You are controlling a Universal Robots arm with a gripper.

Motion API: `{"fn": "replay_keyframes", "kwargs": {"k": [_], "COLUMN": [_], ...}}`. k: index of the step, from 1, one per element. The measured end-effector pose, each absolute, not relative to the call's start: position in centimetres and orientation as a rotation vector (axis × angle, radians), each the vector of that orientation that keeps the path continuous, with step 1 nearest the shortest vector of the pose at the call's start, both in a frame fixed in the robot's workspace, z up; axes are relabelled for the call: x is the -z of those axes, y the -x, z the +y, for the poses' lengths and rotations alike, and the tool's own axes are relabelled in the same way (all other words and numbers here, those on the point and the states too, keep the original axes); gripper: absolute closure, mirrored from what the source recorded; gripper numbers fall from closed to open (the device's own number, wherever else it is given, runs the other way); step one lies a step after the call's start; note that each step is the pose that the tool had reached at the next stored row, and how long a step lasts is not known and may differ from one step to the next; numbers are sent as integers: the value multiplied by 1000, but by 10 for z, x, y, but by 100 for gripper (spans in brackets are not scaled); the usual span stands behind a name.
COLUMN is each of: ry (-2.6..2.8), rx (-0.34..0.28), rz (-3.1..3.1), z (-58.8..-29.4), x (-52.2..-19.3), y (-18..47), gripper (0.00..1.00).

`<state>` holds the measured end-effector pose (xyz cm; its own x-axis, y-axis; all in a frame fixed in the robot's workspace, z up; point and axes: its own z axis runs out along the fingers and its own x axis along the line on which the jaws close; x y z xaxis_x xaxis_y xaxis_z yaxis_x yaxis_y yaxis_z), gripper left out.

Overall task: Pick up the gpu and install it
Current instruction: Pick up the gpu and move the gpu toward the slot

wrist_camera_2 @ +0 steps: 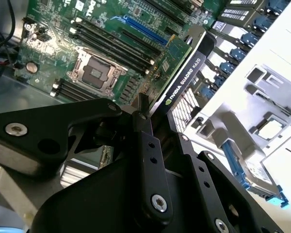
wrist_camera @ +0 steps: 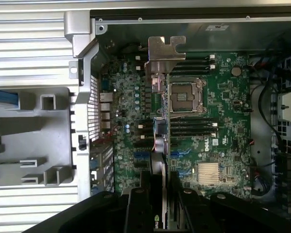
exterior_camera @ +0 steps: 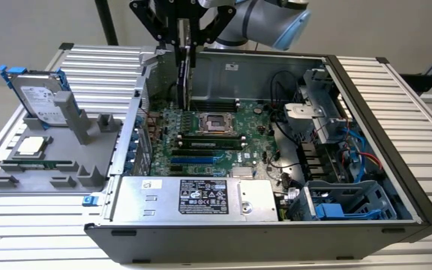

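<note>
Exterior view, upper middle of the frame: my claw [exterior_camera: 185,34] is clamped on the gpu [exterior_camera: 184,79], hung edge-down over the motherboard [exterior_camera: 201,140]; mid-install, I judge, needing its edge lined over a slot.

Bright, even light, soft shadows inside the computer case [exterior_camera: 216,81], faint sheen on the gpu [wrist_camera_2: 184,82].

Computer case [exterior_camera: 238,242], side open: free entry from above onto the motherboard [exterior_camera: 257,149].
Gripper [exterior_camera: 184,40], clamped on the gpu [exterior_camera: 184,79], hangs edge-on over the board beside the perforated rear wall [exterior_camera: 144,112].
Obstructions: power supply [exterior_camera: 193,197] along the near edge; drive cage [exterior_camera: 336,202] and black cables [exterior_camera: 276,90] toward the exterior view's right.
</note>
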<state>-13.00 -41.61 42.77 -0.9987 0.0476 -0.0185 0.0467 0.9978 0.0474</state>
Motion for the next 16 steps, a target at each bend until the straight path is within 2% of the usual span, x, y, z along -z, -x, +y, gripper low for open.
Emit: {"fn": "replay_keyframes", "kwargs": {"k": [16], "ry": [-74], "rx": [-73], "rz": [3120], "z": [-416], "x": [-428], "y": [116], "gripper": [100]}}
